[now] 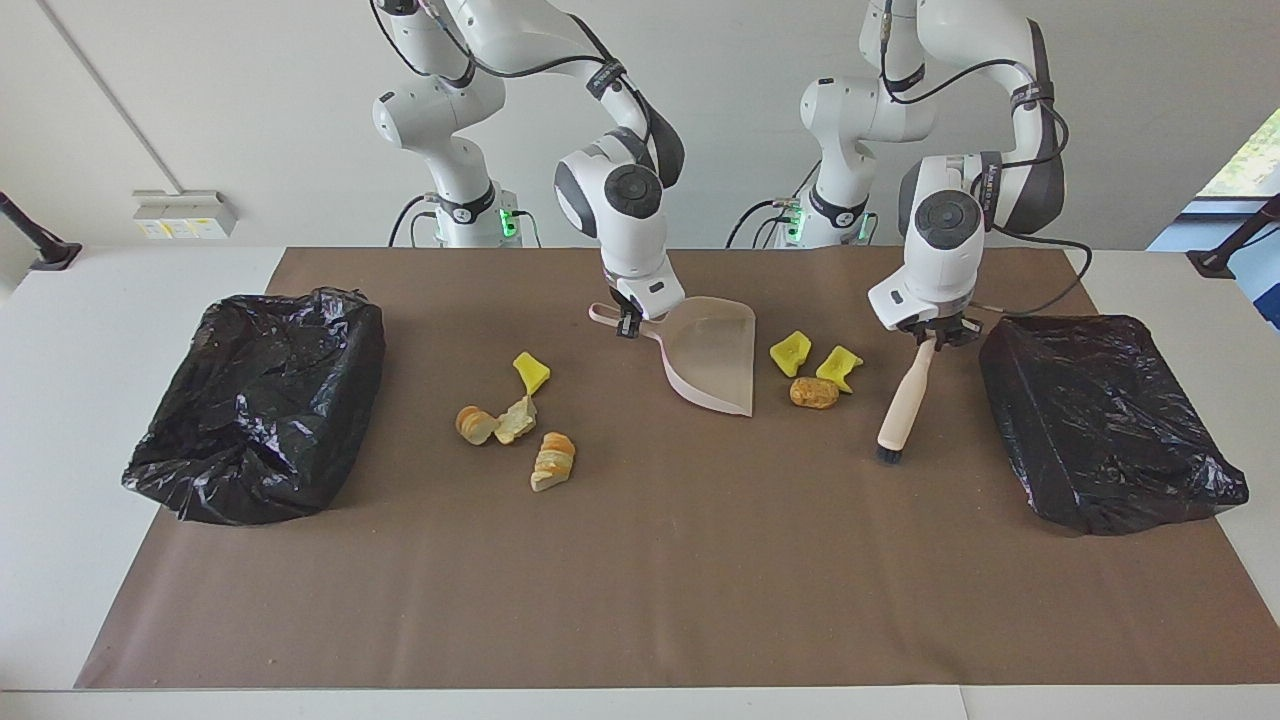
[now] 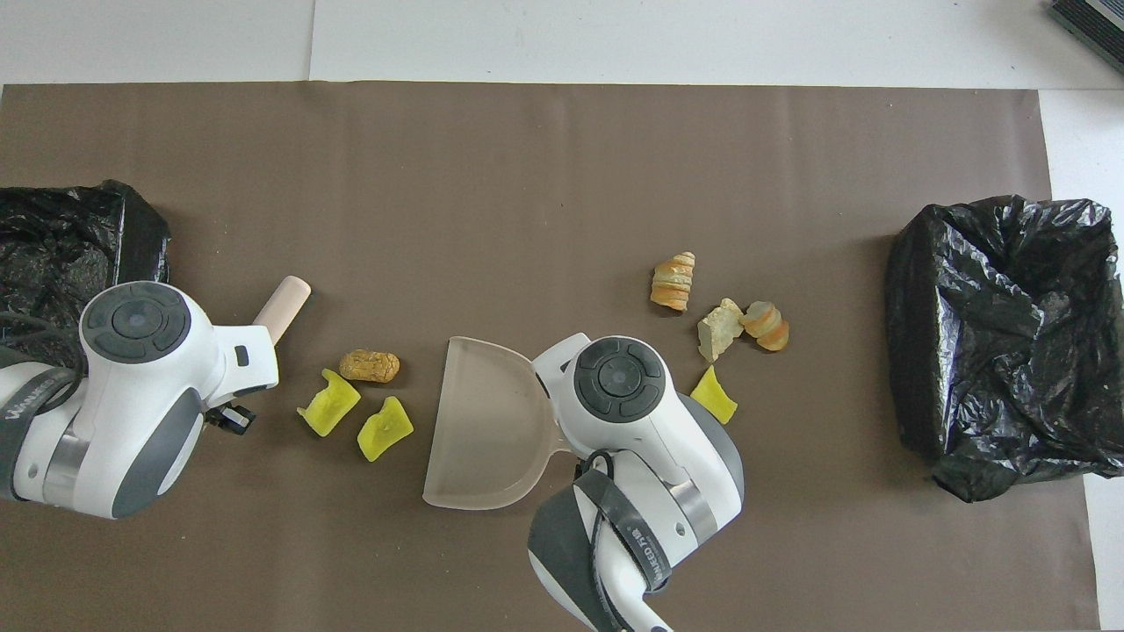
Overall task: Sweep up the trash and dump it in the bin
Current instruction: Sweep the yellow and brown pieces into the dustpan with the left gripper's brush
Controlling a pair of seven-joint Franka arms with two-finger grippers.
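Observation:
My left gripper is shut on the handle of the beige brush, whose black bristle end slopes down toward the mat. Beside the brush lie three pieces of trash: two yellow chunks and a brown lump. My right gripper is shut on the handle of the pale pink dustpan, whose open mouth faces those three pieces. Toward the right arm's end lie several more pieces: a yellow chunk and bread-like lumps. In the overhead view the dustpan lies beside the yellow chunks.
A bin lined with a black bag stands at the left arm's end of the brown mat, close to the brush. A second black-lined bin stands at the right arm's end. Both appear in the overhead view.

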